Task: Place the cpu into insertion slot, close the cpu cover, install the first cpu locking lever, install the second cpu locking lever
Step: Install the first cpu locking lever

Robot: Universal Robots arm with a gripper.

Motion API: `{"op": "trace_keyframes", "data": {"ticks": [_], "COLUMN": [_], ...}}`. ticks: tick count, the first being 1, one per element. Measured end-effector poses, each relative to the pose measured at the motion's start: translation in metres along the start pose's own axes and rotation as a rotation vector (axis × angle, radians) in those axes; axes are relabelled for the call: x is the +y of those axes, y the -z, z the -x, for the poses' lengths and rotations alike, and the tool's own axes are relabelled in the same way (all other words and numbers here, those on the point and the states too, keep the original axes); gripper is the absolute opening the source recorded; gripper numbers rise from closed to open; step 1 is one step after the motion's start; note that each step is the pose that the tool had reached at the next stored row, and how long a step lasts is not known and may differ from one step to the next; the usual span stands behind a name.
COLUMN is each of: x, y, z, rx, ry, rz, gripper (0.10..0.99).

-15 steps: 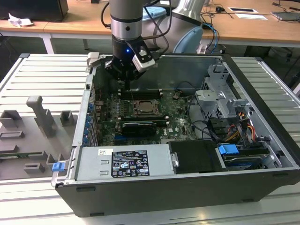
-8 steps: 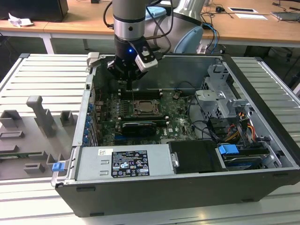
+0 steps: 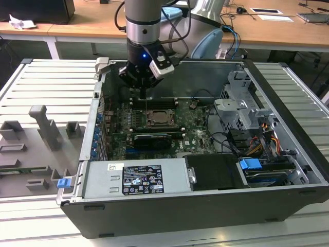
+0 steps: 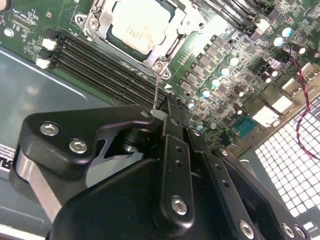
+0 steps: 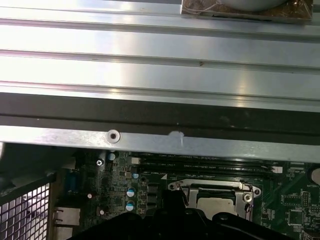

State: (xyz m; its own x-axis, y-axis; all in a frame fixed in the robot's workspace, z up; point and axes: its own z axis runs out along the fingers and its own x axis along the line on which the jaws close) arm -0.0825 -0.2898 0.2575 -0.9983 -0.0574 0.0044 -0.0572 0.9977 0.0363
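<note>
Open desktop computer under a single robot arm; clock directions are read on the exterior view, with 12 o'clock toward its far edge.

The black linkage-fingered gripper hangs inside the dark-walled open computer case, at about 11 o'clock from the insertion slot, a small square silvery-rimmed socket near the middle of the green circuit board. The jaws are drawn together, empty, near the free end of a thin, straight, bare-metal locking lever. This lever stands nearly upright from a screwed corner of the socket up to the fingertips.

The cpu, a flat square chip with a pale tan-silver face, lies seated in the socket. The cpu cover, a thin silver-grey metal frame plate, lies flat around it, and the chip's face shows through its open middle. Long narrow black memory slots run just beside the socket, between it and the case wall at 12 o'clock.

A silver box-shaped power supply fills the case at 6 o'clock from the socket. A grey metal drive cage stands at 3 o'clock. The case rests on a ribbed pale metal table. On the table, grey moulded fixtures sit well apart at 9 o'clock.
</note>
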Motion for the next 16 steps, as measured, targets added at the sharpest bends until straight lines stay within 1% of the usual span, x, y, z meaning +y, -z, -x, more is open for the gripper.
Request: {"op": "trace_keyframes", "data": {"ticks": [16], "x": [-0.0003], "y": [0.0000], "z": [0.0053], "rx": [0.0000], "ry": [0.000], "rz": [0.001], "gripper": [0.106]}}
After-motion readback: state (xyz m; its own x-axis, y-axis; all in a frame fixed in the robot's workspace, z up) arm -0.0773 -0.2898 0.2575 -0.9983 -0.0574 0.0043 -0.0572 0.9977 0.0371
